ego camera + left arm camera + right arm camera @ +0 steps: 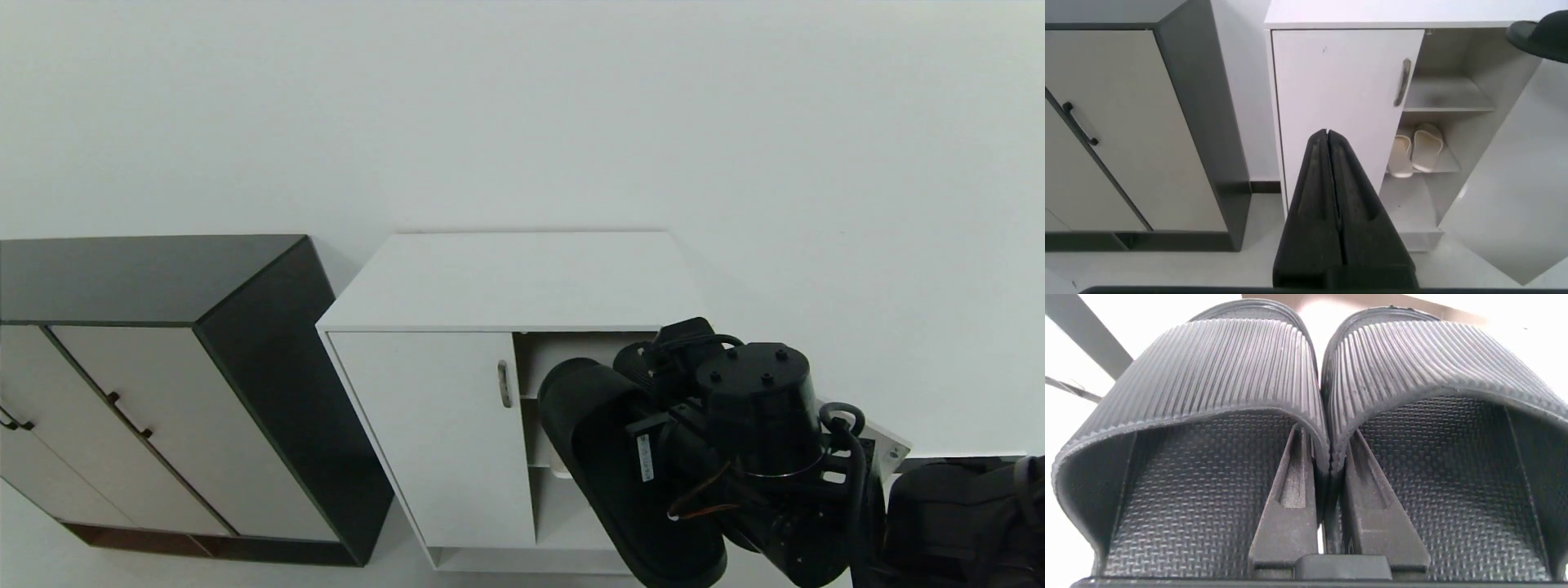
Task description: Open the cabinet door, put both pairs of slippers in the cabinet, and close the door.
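- Two pairs are accounted for. The white slippers [1417,151] lie side by side on the middle shelf [1454,169] of the white cabinet [506,278]. The black slippers [620,474] hang from the right arm just in front of the open compartment.
- The right-hand door [1511,188] stands swung wide. The left-hand door [433,433] is shut, and nothing touches its handle [504,384]. A dark cabinet [245,327] stands alongside and plays no part.
- Right pincer [1327,449]: its fingers [1288,498] reach one into each black slipper and pinch the two adjoining strap walls together, so both shoes are carried as one bundle.
- Left pincer [1328,143]: pressed together and holding nothing, it hovers apart from the cabinet front, facing the shut door.
- Handling, as judged: the slippers look like moulded foam or rubber, so they should be light, springy rather than stiff, and not fragile. The ribbed straps should give fair purchase. The inner strap walls are the sensible place to hold, though the free ends may sag or swing. One shoe could slip out if the pinch eases.
- Orientation of the black pair: the long axis runs along the line of the pincer, from the wrist toward the cabinet opening. The right wrist view looks in from the heel side, so by my reading the toes lead.
- Orientation of the white pair: the long axes are parallel and run front to back on the shelf. I cannot tell which end faces out.
- Remaining, as judged: seat the black pair on a free shelf, then shut the door.
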### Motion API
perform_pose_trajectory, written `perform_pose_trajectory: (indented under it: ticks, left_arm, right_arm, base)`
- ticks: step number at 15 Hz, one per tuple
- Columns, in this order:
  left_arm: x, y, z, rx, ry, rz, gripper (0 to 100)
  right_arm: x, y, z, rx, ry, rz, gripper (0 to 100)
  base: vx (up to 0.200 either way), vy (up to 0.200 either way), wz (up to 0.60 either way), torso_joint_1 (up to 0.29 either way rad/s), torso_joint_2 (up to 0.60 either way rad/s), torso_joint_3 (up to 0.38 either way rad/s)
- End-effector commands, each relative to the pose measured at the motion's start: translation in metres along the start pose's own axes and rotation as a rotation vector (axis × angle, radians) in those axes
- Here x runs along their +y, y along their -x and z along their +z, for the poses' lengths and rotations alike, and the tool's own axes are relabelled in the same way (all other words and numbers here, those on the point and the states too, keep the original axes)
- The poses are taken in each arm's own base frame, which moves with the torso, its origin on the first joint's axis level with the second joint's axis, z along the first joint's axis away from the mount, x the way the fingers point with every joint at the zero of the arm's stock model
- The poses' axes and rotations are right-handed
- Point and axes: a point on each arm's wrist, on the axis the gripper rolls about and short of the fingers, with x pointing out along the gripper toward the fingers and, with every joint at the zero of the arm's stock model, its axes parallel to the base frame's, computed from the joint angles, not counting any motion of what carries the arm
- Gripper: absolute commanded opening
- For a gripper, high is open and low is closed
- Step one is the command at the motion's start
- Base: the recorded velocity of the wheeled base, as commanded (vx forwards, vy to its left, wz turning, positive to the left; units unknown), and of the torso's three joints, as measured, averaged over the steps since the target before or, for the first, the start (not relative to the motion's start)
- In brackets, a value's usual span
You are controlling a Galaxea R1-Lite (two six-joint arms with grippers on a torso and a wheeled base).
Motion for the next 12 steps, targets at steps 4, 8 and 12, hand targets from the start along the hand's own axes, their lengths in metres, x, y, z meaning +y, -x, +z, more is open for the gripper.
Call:
perform_pose_trajectory:
  ticks: [4,8,12]
  left_arm:
    - [0.0000,0.0000,0.0001,0.000,0.002,0.000,0]
    - [0.0000,0.0000,0.0001,0.000,0.002,0.000,0]
    - [0.0000,0.0000,0.0001,0.000,0.002,0.002,0]
  right_arm:
    - [0.0000,-0.0005,-0.0015,0.005,-0.002,0.003,0]
    - [0.0009,0.0005,-0.0034,0.010,0.004,0.007,0]
    - [0.0007,0.0006,-0.0042,0.013,0.006,0.006,0]
  base:
    - [0.000,0.000,0.00,-0.071,0.16,0.090]
    - [0.000,0.000,0.00,-0.223,0.52,0.290]
    - [0.000,0.000,0.00,-0.215,0.54,0.315]
